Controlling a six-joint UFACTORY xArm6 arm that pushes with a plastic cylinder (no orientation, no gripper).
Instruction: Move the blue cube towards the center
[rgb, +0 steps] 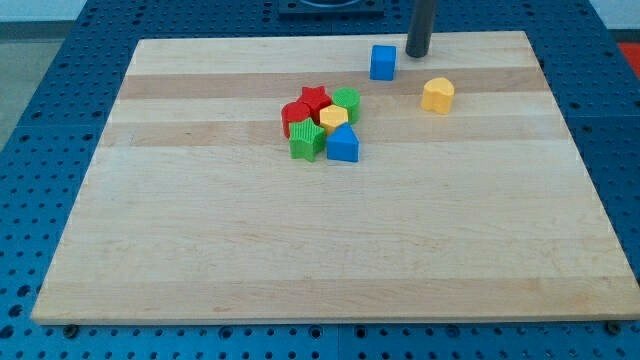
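The blue cube (382, 62) sits near the view's top edge of the wooden board (200, 240), right of middle. My tip (417, 53) rests on the board just to the cube's right and slightly above it, a small gap apart. The dark rod rises out of the view's top.
A cluster lies below-left of the cube: red star (315, 99), red block (295, 117), green cylinder-like block (347, 102), yellow hexagon (333, 117), green star-like block (306, 141), blue triangular block (343, 144). A yellow heart-like block (437, 95) sits to the right. Blue pegboard (60, 90) surrounds the board.
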